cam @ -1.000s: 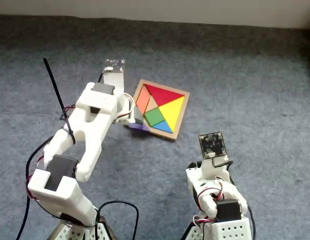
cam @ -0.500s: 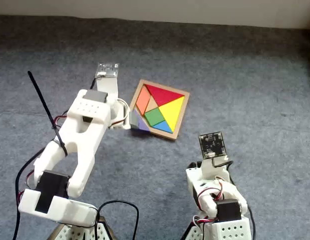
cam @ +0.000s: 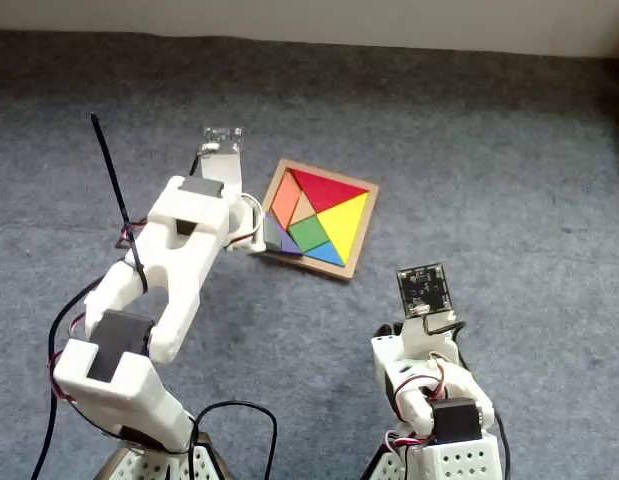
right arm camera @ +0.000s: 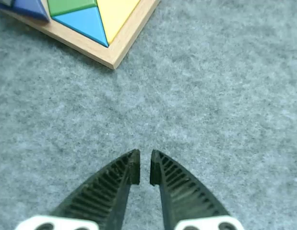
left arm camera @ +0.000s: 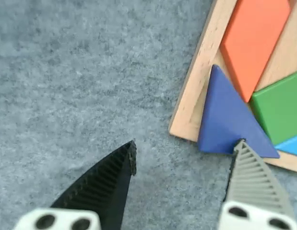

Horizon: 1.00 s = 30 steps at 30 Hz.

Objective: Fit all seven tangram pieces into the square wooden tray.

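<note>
Left gripper (left arm camera: 186, 143) at 8 o'clock corner of tray (left arm camera: 196, 91), fingers spread wide, holding nothing, grey tip touching dark blue triangle (left arm camera: 225, 120) lying partly over rim. Right gripper (right arm camera: 141, 167) at tray's 4 o'clock, fingers almost together, holding nothing, over carpet (right arm camera: 225, 96).

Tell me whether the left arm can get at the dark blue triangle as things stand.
Probably yes. The left claw is open right beside the dark blue triangle, its grey finger at the piece's edge, which overhangs the tray rim; only bare carpet lies between.

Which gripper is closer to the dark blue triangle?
Left. The left gripper is open beside the dark blue triangle, one fingertip at its edge; the right gripper sits over carpet, off the tray.
</note>
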Available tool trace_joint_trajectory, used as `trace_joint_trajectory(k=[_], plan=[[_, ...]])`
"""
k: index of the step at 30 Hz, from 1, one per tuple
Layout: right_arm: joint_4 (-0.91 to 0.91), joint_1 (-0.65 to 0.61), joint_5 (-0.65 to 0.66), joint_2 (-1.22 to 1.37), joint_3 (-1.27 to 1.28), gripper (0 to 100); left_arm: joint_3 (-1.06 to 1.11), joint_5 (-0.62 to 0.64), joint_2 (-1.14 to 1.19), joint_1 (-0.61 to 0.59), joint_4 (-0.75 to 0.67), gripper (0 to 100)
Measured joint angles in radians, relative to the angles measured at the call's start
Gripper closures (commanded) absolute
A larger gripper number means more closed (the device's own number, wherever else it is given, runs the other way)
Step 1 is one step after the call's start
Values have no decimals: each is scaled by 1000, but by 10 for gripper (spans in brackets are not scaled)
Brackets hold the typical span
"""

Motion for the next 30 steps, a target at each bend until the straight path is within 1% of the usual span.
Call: trace_joint_trajectory(k=[7,18,21,24,28,30], plan=[[0,0,0,0,0,943,-121,2,95,2,9,691],[0,0,0,0,0,943,-135,2,103,0,52,692],[0,0,0,0,0,943,-135,2,103,0,81,740],[0,0,0,0,0,943,-130,0,66,0,109,800],[0,0,0,0,0,943,-40,0,-61,-15,104,811],[0,0,0,0,0,943,40,0,-149,-37,71,811]])
